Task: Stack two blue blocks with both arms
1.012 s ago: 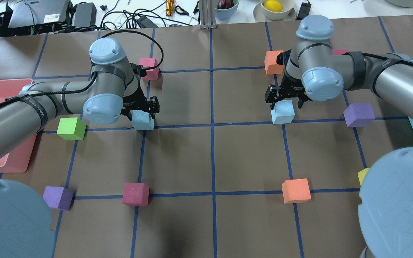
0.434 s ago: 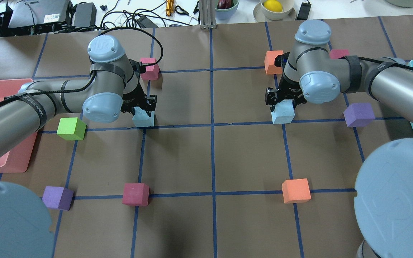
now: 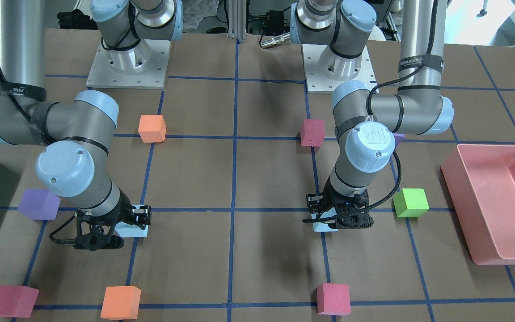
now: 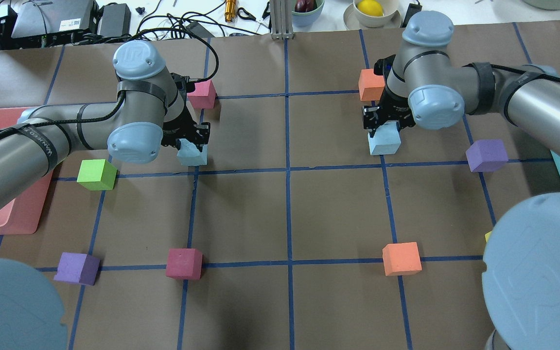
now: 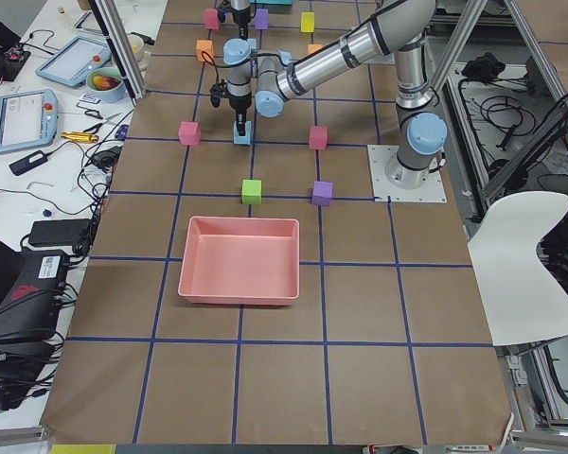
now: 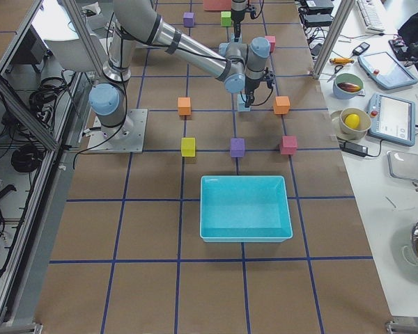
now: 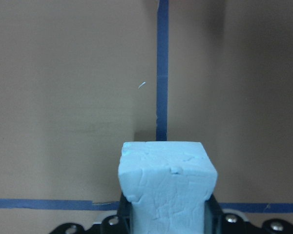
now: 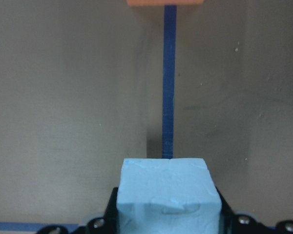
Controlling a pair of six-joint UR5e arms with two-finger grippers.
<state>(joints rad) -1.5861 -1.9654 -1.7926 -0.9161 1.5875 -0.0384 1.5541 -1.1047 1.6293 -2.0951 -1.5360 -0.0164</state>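
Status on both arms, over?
Left gripper shut on left blue block. Right gripper shut on right blue block. Blocks apart, unstacked. No cube between them.

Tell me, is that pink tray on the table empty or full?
Empty. The pink tray shows only its bare floor from the side and from the front; nothing lies inside.

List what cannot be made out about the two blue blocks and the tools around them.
- Left blue block: underside hidden by left tool in front-facing view; lifted or resting, cannot tell.
- Right blue block: same, behind right tool.
- Grip contact: wrist views, hidden by blocks and bottom edge.
- Side views: both tools too small.
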